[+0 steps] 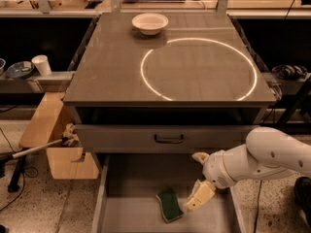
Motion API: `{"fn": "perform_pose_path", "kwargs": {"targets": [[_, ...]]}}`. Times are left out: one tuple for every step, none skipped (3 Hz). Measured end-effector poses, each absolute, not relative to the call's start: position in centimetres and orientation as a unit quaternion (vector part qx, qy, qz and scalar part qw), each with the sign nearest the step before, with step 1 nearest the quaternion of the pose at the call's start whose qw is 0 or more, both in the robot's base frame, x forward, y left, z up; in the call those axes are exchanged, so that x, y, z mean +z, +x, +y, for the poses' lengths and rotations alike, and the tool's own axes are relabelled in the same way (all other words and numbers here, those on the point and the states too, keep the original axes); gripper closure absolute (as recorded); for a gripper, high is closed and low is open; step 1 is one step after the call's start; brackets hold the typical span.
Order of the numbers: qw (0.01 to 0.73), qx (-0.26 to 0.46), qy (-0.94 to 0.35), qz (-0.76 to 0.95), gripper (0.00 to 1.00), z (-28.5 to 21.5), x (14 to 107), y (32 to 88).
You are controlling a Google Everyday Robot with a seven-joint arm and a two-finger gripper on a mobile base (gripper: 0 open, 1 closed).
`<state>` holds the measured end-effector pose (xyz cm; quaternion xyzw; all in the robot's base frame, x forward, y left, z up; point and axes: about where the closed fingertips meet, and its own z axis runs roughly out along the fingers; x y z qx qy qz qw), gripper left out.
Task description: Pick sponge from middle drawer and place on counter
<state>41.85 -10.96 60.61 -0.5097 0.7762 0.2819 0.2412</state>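
Nearest us, at the bottom centre of the frame, the sponge (170, 205) lies green face up and skewed on the bare floor of the open middle drawer (129, 183). Just right of it hangs the gripper (194, 181), its two tan fingers spread wide with nothing between them. The lower finger sits just beside the sponge's right edge, and we cannot tell whether they touch.

We judge the sponge light and soft. It should squash under a pinch, and the scouring face should grip well, so we would close across the wavy long sides near the middle.

The drawer's left wall stands well apart from the sponge. Above, the drawer front with the black handle (169, 139) and the counter's front edge jut near the lift path, so we would rise clear of them first. Farther up, the counter (112, 76) offers broad room, with only the white bowl (150, 23) near its far edge.
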Motion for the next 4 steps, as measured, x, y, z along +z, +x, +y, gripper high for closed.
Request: {"fn": "perform_pose_path", "kwargs": {"targets": [[0.241, 0.282, -0.51, 0.776, 0.0, -11.0, 60.6, 41.9], [0.25, 0.275, -0.501, 0.782, 0.0, -10.8, 60.0, 41.9], [0.279, 0.246, -0.481, 0.794, 0.0, -10.3, 58.6, 42.2], [0.271, 0.234, -0.475, 0.804, 0.0, -8.7, 56.4, 41.5]]}}
